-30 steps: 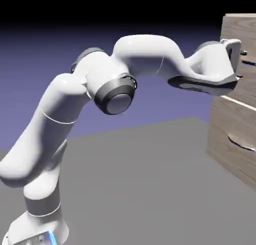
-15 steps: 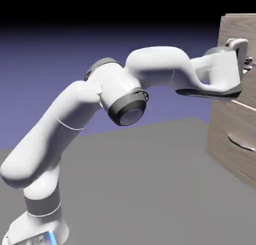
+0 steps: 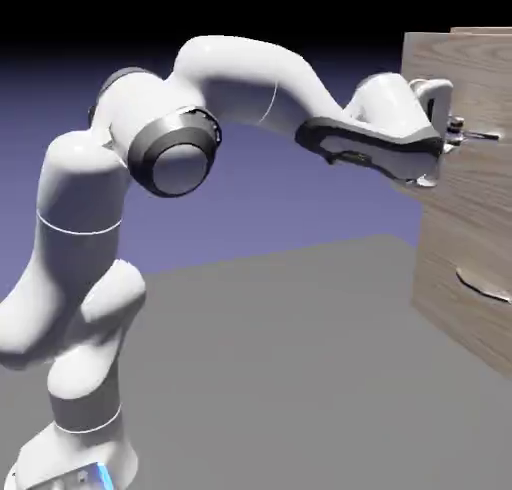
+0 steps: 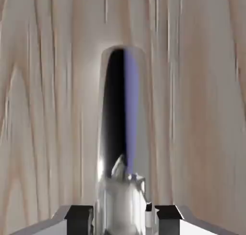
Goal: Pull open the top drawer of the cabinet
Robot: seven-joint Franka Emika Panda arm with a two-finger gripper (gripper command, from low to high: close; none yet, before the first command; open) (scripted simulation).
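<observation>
The cabinet (image 3: 455, 233) stands at the exterior view's right, in light wood grain. Its top drawer (image 3: 470, 68) juts out to the left of the lower front. My gripper (image 3: 455, 130) is at the drawer's thin dark bar handle (image 3: 486, 135), shut on it. In the hand view the shiny handle (image 4: 120, 123) runs straight up the middle of the wood front. It passes between my gripper's (image 4: 123, 215) two grey fingertips (image 4: 79, 215), which press in on it from both sides.
Below the top drawer sits a lower wood-grain front with a curved handle (image 3: 482, 284). The grey table (image 3: 280, 358) stretches between the robot's base and the cabinet. The arm's elbow (image 3: 175, 158) is raised high at the left.
The jaws have closed on the bar handle. The arm has then drawn back to the left, and the top drawer's front has come out with it.
</observation>
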